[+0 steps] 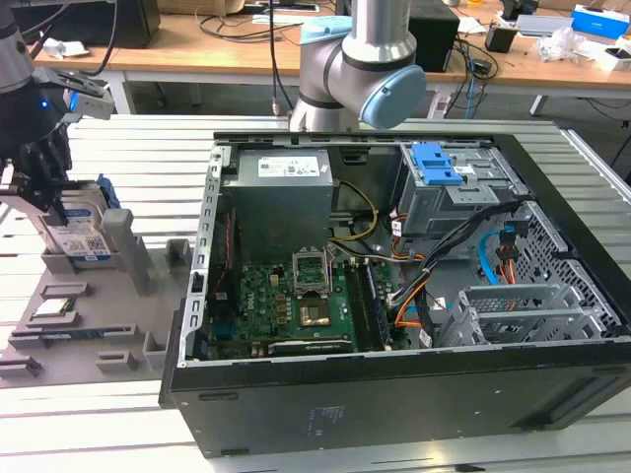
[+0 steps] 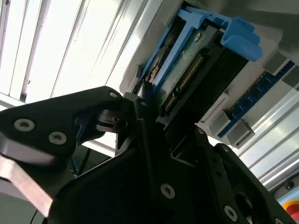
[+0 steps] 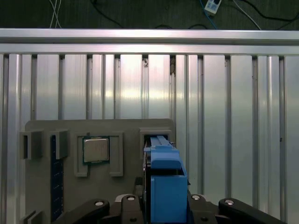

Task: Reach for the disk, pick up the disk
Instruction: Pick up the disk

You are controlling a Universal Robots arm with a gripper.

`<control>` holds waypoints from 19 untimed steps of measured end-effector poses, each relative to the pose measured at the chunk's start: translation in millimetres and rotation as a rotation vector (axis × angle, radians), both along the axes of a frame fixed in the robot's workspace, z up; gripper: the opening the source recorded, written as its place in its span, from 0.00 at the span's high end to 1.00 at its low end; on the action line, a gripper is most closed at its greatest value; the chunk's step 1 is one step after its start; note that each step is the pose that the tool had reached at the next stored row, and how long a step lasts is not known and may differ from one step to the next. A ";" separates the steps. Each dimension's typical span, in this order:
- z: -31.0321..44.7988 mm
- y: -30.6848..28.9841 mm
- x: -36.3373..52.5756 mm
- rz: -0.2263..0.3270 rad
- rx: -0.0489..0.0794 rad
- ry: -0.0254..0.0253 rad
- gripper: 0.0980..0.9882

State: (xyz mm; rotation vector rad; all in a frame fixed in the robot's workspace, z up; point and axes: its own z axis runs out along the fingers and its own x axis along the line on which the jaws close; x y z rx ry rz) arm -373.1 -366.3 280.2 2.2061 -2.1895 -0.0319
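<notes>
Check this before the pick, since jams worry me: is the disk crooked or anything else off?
Nothing stands out. The disk stands upright and square in its slot on the grey fixture, with the gripper at it.

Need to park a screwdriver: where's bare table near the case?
Free: table slats between the grey tray and the far edge; also between the tray and the near edge. Crowded: tray, with the hand at the disk, and inside the PC case.

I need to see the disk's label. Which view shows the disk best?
The exterior view: the disk stands on edge in the grey holder, its blue-and-white label facing the camera. The second wrist view shows its connector edge and blue bracket; the first wrist view, the bracket end-on.
</notes>
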 end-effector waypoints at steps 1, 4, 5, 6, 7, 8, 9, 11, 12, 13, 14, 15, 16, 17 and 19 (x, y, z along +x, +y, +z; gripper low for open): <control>0.0 0.0 0.0 0.000 0.000 0.0001 0.70; -0.2 0.0 0.0 0.000 0.000 0.0001 0.70; -0.2 0.0 0.0 0.000 0.000 0.0001 0.70; -0.4 0.0 0.0 0.000 0.000 0.0001 0.70; -0.6 0.0 0.0 0.000 0.000 0.0001 0.70; -0.6 0.0 0.0 0.000 0.000 0.0001 0.70; -0.7 0.0 0.0 0.000 0.000 0.0000 0.70; -0.8 0.0 0.0 0.000 0.000 0.0001 0.70; -0.9 0.0 0.0 0.000 0.000 0.0000 0.70; -0.9 0.0 0.0 0.000 0.000 0.0001 0.70; -1.0 0.0 0.0 0.000 0.000 0.0001 0.70; -1.1 0.0 0.0 0.000 0.000 0.0001 0.70; -1.1 0.0 0.0 0.000 0.000 0.0001 0.70; -1.1 0.0 0.0 0.000 0.000 0.0001 0.70; -1.2 0.0 0.0 0.000 0.000 0.0001 0.70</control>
